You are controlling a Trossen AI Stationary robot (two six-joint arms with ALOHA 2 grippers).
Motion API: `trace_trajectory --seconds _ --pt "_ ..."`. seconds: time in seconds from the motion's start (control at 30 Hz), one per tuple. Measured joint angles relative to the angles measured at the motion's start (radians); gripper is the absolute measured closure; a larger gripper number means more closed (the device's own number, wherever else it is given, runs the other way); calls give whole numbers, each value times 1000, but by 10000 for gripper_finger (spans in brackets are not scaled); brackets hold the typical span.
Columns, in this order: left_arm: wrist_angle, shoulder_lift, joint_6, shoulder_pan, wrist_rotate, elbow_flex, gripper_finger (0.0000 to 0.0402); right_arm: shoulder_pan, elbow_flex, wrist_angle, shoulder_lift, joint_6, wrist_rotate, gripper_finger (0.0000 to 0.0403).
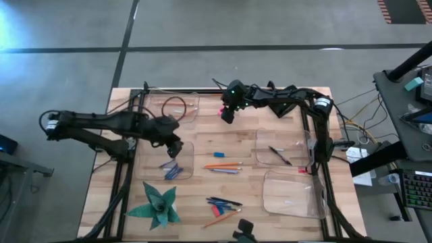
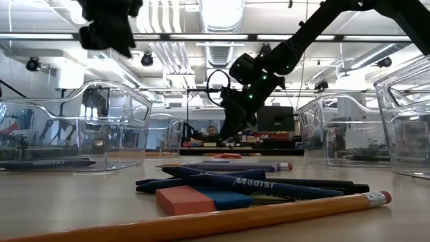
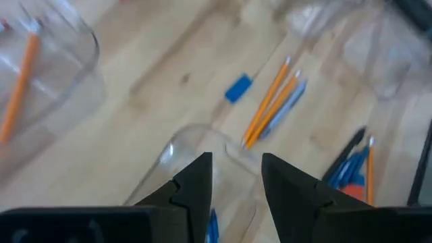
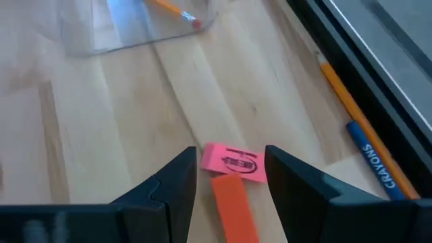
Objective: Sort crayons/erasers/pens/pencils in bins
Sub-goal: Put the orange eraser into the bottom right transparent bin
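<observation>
Erasers (image 4: pixel 233 163) lie pink and orange under the right gripper (image 4: pixel 229 177), fingers spread; next, lower and pinch. Left gripper (image 3: pixel 236 179), fingers apart, hovers over the crayon bin (image 1: pixel 177 162).

In the right wrist view, an orange eraser (image 4: pixel 234 206) ran off the frame's edge between the fingers. A crayon (image 4: pixel 375 160) was cut off there too. In the left wrist view, something blue (image 3: pixel 212 227), perhaps a crayon, was mostly hidden behind the left hand (image 3: pixel 236 192). The far bins (image 3: pixel 378 54) blurred together.
</observation>
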Motion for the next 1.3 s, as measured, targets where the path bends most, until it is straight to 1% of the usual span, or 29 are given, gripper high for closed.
trace_trajectory --seconds 0.27,0.37,0.5,0.67,0.87,1.0,1.13,1.23,1.3 --pt "19 -26 42 0 -132 52 286 -39 -25 -4 0 2 2 236" --pt "18 -26 79 0 -159 59 286 -39 -46 -3 0 2 -1 236" --pt "23 -26 103 1 -167 60 286 -39 -76 -4 0 2 -1 236" --pt "25 -22 113 1 -201 60 286 -39 -102 16 2 -5 -2 236" --pt "25 -22 112 1 -206 59 286 -39 -101 58 62 28 -62 236" --pt "25 -22 112 1 -210 59 286 -37 -99 109 104 29 -57 236" --pt "25 -22 113 1 -210 59 286 -36 -98 107 119 30 -57 238" --pt "25 -22 115 1 -213 55 286 -32 -100 101 120 -18 -50 252" --pt "24 -23 116 1 -218 50 286 -26 -100 97 119 -82 -44 267"
